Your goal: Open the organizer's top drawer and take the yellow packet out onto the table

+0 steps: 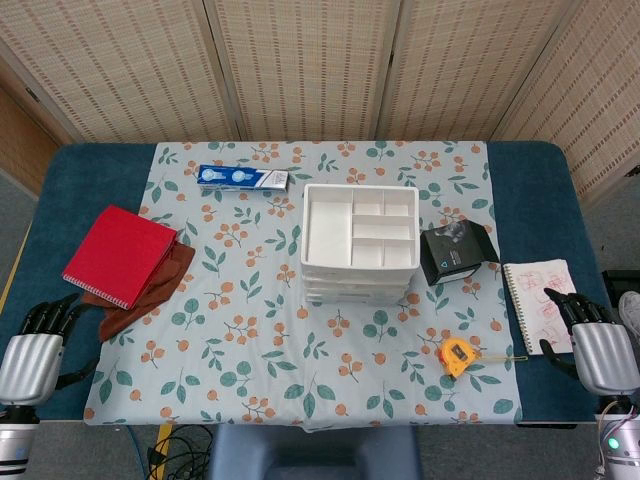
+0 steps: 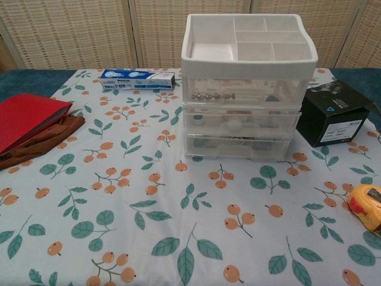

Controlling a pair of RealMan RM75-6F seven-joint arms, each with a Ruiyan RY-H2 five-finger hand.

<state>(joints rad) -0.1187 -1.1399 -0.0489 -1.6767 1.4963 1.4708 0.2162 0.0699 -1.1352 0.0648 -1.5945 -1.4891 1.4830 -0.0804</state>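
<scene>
Organizer [image 1: 359, 240] at worktop centre, all drawers closed; yellow packet not discernible.
Left hand [image 1: 40, 335] hovers at the left edge, right hand [image 1: 590, 335] over the notebook [image 1: 537, 295]; both empty, fingers loosely apart.

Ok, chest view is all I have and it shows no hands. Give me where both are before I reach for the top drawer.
Observer: The left hand is at the near left corner of the table, holding nothing, close to the red notebook.
Operator: Now the right one.
Observer: The right hand is at the near right edge, empty, with its fingers over the corner of a spiral notepad that your view misses.
</scene>
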